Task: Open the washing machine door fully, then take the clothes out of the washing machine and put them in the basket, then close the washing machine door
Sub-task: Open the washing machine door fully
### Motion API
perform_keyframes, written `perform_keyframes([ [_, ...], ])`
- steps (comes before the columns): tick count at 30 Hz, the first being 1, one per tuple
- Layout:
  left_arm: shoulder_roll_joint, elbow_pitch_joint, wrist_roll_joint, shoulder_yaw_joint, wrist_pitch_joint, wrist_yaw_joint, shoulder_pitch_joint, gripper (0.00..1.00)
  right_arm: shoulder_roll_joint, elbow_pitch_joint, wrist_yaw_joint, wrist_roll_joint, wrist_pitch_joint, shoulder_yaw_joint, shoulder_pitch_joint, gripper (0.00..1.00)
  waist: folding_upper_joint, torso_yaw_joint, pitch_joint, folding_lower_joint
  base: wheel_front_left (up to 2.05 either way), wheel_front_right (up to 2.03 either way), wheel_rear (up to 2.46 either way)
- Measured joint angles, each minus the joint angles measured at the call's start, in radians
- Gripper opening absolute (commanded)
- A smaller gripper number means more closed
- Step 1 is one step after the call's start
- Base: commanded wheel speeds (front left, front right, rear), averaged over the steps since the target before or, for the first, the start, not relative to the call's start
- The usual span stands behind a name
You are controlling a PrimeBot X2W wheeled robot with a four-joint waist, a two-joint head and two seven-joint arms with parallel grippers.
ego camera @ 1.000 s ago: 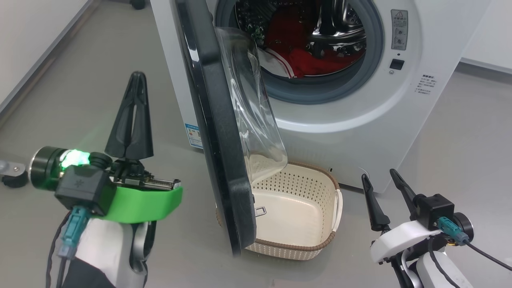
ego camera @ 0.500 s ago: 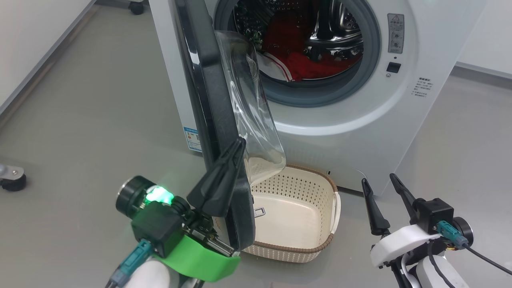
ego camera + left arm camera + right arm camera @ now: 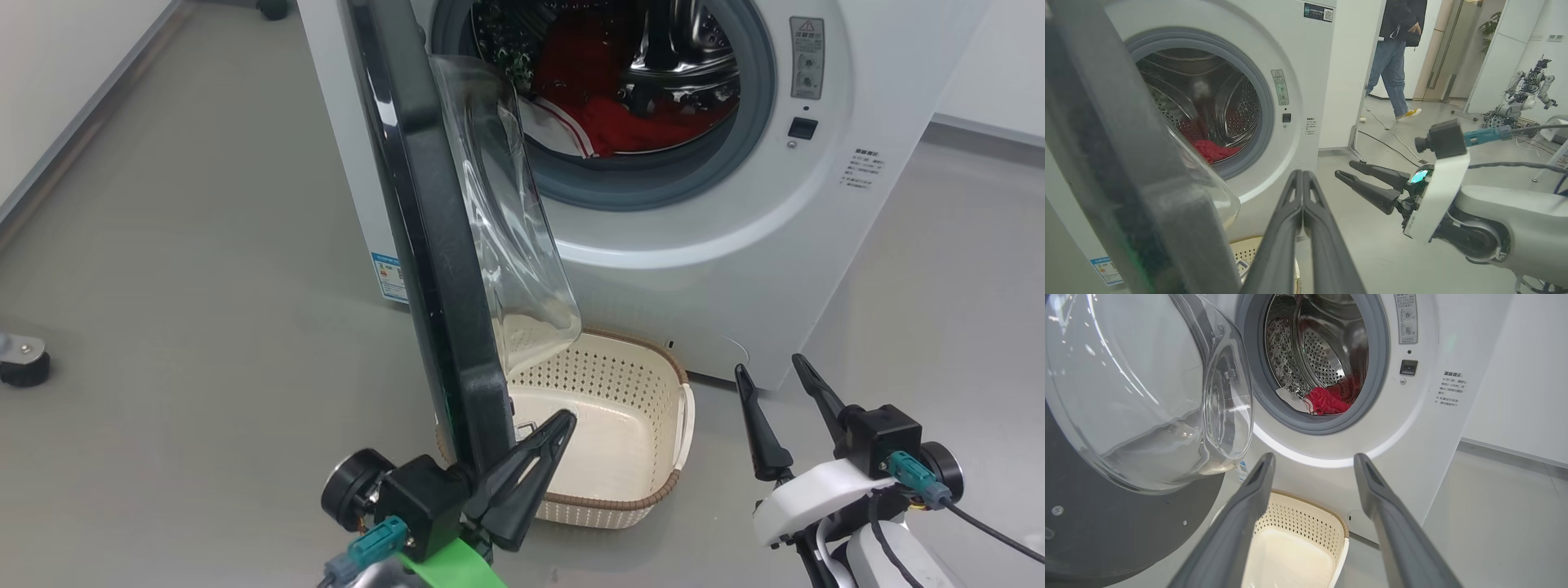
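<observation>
**Door Ajar, Clothes in the Drum**

The door [image 3: 433,245] stood partly open, edge-on to the head camera. The left end effector [image 3: 559,425], fingers pressed together on nothing, lay just beside the door's bottom edge on its glass side; whether it touched could not be told. The right end effector [image 3: 767,367], spread wide and empty, hovered farther out on that side. The red clothes [image 3: 620,122] lay behind the door in the washing machine [image 3: 735,269], well apart from both. The basket [image 3: 620,498] sat below the door's glass.

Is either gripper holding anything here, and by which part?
Nothing is held. The left gripper is shut empty by the lower rim of the washing machine door; the right gripper is open and empty.
</observation>
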Motion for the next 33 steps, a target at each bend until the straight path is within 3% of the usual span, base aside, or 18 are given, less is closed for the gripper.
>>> perform_keyframes([
  [12, 0.017, 0.088, -0.044, 0.038, 0.067, 0.002, 0.022, 0.00, 0.005, 0.003, 0.009, -0.015, 0.000, -0.016, -0.002, 1.00, 0.0000, -0.014, 0.030, 0.0000, 0.00, 0.00, 0.00],
  [33, -0.007, 0.158, -0.040, 0.097, 0.048, 0.067, 0.020, 0.00, 0.012, 0.013, 0.018, -0.026, 0.000, -0.043, -0.013, 1.00, 0.0000, -0.014, 0.043, 0.0000, 0.00, 0.00, 0.00],
])
